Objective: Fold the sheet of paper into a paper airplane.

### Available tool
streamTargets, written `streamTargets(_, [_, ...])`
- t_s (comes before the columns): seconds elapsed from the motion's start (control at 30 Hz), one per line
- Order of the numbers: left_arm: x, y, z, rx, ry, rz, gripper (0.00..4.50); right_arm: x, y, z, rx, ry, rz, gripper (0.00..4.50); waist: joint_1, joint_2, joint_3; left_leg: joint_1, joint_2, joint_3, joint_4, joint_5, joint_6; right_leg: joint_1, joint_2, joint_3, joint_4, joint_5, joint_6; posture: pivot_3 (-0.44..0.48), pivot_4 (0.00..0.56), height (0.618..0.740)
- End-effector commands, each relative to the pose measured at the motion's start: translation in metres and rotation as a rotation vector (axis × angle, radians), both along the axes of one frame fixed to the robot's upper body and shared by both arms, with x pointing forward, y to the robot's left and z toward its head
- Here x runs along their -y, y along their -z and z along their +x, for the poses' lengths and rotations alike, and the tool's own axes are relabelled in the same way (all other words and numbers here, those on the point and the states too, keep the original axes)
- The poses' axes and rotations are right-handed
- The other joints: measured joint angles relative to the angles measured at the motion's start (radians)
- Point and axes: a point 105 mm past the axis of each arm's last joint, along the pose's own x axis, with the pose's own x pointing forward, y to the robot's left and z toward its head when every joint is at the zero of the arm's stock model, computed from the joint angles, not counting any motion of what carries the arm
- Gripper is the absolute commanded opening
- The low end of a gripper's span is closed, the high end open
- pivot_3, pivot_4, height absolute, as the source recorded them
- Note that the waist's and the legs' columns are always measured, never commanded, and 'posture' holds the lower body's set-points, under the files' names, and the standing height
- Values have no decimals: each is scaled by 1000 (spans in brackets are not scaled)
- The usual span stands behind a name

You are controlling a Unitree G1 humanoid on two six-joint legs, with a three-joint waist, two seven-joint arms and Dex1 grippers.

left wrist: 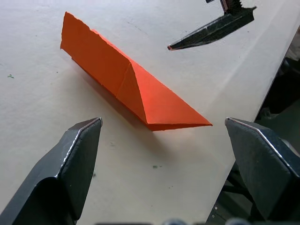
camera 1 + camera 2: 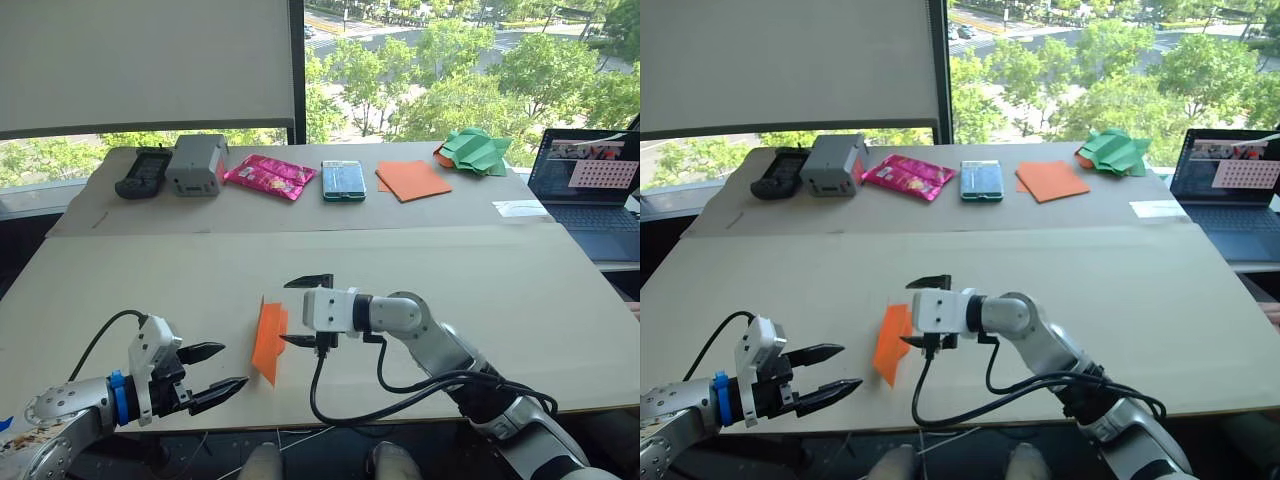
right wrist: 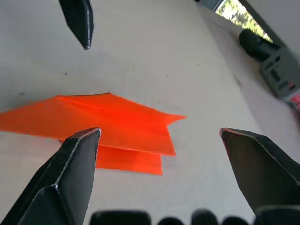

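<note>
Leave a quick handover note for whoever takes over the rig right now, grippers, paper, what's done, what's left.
Left gripper: open, empty, just left of the paper airplane.
Right gripper: open, empty, close on its right.
Airplane lies on the near table, free of both grippers.
Done: folded into a narrow pointed wedge with layered flaps.
Left: probably the wing folds; check the shape before gripping.
</note>
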Motion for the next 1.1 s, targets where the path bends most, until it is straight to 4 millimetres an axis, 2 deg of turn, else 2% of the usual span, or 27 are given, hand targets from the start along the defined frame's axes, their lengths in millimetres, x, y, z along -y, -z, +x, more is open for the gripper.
streamTargets(0.03, [1,-4,0,8,14,4,4484,-8,-6,-8,233,-137,-18,4500,-1,0,0,0,0,0,0,0,0,0,0,0,0,0,0,0,150,702])
streamTargets(0.13, [1,-4,0,8,13,4,4484,-12,-7,-8,300,-173,-6,4500,-1,-2,0,1,0,0,0,2,2,1,0,0,0,0,0,0,150,702])
streamTargets(0.3, [1,-5,0,12,8,4,4484,-16,10,-3,403,-216,-80,4500,0,-3,-1,1,0,0,0,5,8,1,0,0,0,0,0,0,150,702])
streamTargets(0.43, [-1,-6,-2,11,4,5,4484,-17,14,4,433,-214,-97,4500,1,-3,-1,1,0,0,0,5,8,2,0,1,0,0,0,0,150,702])
streamTargets(0.53, [-1,-6,-3,10,2,5,4484,-14,12,12,437,-195,-94,4500,0,-3,-1,1,0,0,0,6,9,2,0,1,1,0,0,0,150,702])
streamTargets(0.7, [-1,-6,-2,9,0,4,4484,-5,-7,23,437,-162,-42,4500,0,-3,-1,1,0,0,0,6,9,1,0,1,4,0,0,0,150,702])
streamTargets(0.83, [0,-5,-1,9,3,3,4484,6,5,28,489,-183,-120,4500,0,-3,-1,1,0,0,0,6,9,2,0,2,5,0,-1,0,150,702])
streamTargets(1.1, [0,-6,0,8,6,3,4484,-4,21,18,524,-248,-148,4500,-5,-5,-2,3,0,0,0,6,10,2,0,2,7,0,-1,0,150,702])
